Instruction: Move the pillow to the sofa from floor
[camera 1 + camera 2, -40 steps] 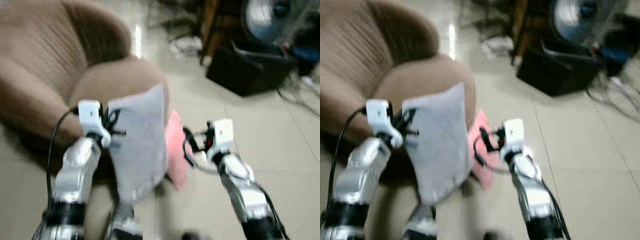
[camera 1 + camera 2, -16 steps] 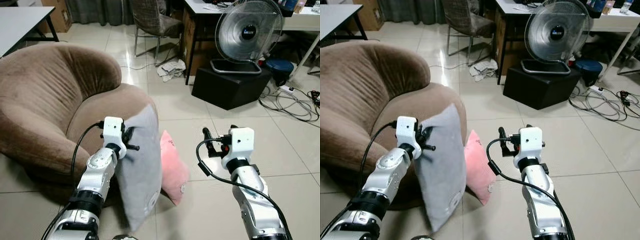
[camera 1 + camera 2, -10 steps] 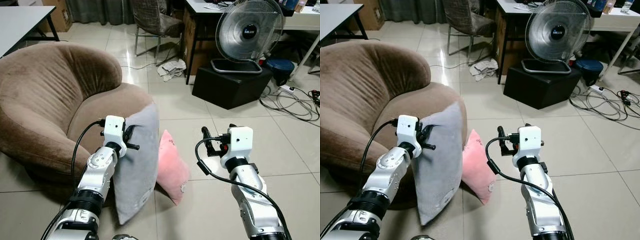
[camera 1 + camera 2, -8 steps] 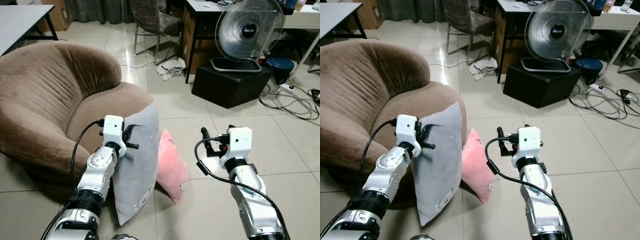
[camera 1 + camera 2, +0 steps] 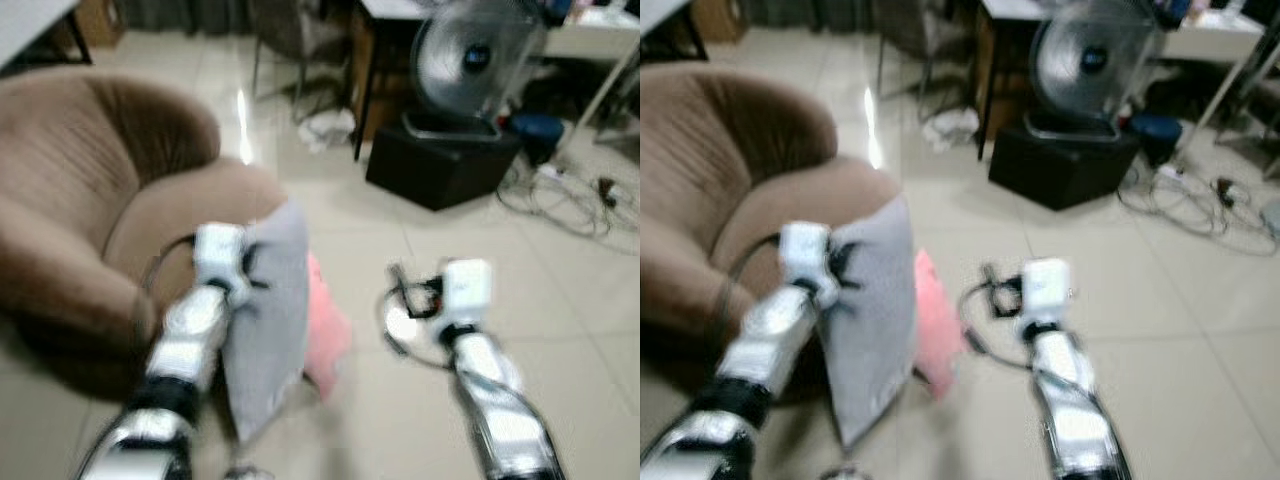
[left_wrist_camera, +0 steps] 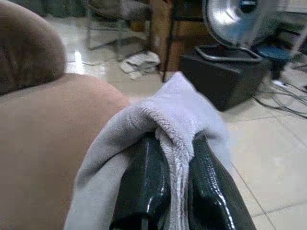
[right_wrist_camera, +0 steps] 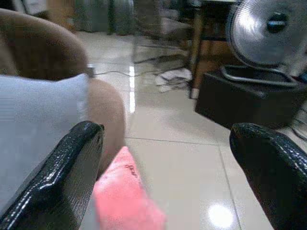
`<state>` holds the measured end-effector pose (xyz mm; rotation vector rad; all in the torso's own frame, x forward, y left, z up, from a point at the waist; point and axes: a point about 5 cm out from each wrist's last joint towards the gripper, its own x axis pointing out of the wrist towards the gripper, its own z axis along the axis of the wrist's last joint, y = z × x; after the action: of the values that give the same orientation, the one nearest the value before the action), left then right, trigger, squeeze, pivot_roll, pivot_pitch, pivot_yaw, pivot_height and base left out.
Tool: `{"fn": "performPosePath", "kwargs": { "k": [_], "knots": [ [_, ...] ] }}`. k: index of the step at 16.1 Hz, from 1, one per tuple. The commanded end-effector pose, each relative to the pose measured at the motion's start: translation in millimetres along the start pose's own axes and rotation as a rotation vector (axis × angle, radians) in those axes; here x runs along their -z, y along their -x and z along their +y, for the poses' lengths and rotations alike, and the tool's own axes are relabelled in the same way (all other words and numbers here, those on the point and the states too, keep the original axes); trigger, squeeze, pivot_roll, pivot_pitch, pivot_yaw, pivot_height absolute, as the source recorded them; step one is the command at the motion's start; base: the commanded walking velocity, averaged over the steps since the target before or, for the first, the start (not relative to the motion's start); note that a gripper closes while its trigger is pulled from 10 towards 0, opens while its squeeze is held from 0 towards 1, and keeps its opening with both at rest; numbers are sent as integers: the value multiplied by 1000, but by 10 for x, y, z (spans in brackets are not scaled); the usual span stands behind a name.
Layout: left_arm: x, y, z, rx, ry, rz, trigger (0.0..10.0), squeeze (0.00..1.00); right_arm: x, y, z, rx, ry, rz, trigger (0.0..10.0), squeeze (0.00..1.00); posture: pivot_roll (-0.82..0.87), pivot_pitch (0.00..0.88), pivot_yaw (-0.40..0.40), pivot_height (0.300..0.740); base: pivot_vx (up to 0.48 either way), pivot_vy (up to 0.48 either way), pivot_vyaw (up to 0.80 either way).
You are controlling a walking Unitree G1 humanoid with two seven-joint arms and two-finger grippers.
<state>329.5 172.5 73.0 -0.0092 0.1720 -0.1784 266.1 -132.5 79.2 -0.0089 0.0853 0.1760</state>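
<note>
The left gripper (image 6: 175, 191) has its fingers clamped on a fold of the grey pillow (image 5: 265, 320), which hangs just beside the brown sofa (image 5: 90, 200) (pickup looks done). The right gripper (image 7: 168, 158) is spread wide and empty; placing the pillow on the seat is left.

Surroundings: tiled floor (image 5: 560, 260), blurred view.
Fan (image 5: 470, 60) standing on black box (image 5: 440, 165); cables (image 5: 570, 200) beside it; chair (image 7: 163, 28) and crumpled cloth (image 6: 139, 62) beyond.
</note>
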Motion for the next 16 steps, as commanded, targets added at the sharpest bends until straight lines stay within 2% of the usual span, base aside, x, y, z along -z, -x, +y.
{"fn": "performPosePath", "kwargs": {
  "k": [1, 9, 12, 14, 16],
  "knots": [
    [-179, -70, -135, 36, 7, -85, 0, 0, 47, 25, -139, 38, 19, 22, 10000, 24, 90, 0, -2, 740, 0, -480, 0],
    [-211, -98, -115, 11, -42, -76, 0, 12, 78, -12, -59, 3, 24, 29, 10000, 27, 107, 0, -4, 740, 0, -460, 0],
    [-162, -105, -110, 1, -80, -38, 0, 0, 93, -11, -26, -11, 23, 29, 10000, 27, 106, 0, -3, 740, 297, -372, 0],
    [-134, -100, -124, 7, -118, -24, 0, 0, 110, 0, -41, -11, 23, 36, 10000, 27, 102, 3, -1, 740, 0, 0, 0],
    [-167, -94, -143, 32, -123, -51, 0, 0, 120, 10, -38, -12, 23, 41, 10000, 31, 99, 8, -1, 740, 141, 0, 0]
  ]
}}
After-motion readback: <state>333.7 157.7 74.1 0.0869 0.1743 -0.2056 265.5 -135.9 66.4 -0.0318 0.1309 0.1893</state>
